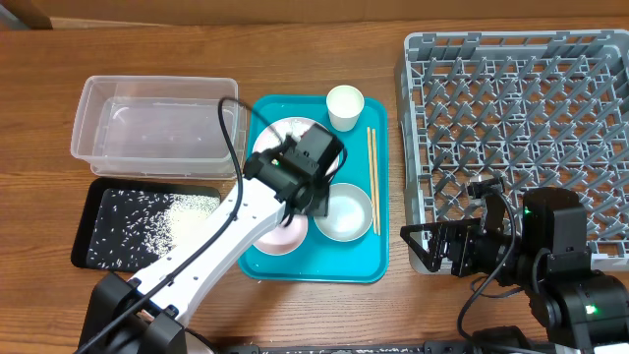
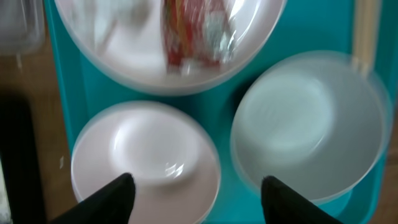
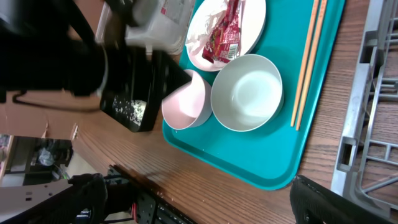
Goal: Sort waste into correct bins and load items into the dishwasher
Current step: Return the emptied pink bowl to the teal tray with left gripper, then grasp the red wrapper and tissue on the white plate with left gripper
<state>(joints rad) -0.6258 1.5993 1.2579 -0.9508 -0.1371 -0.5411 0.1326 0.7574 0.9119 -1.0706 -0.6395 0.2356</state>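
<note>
Sauce packet — red-and-white, print too blurred to read — on large plate in teal tray. Left arm stretched over the tray; left tool points down, fingers apart, above pink plate and bowl. Right tool high above worktop beside dish rack — whether its fingers are apart or together cannot be told.

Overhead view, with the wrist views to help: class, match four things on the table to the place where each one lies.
Things:
1 sauce packet
2 rice grains
3 chopsticks
4 cup

Places:
A in the black tray
B far end of the teal tray
C on the large white plate
D right side of the teal tray

Pairs: 1-C, 2-A, 3-D, 4-B.
</note>
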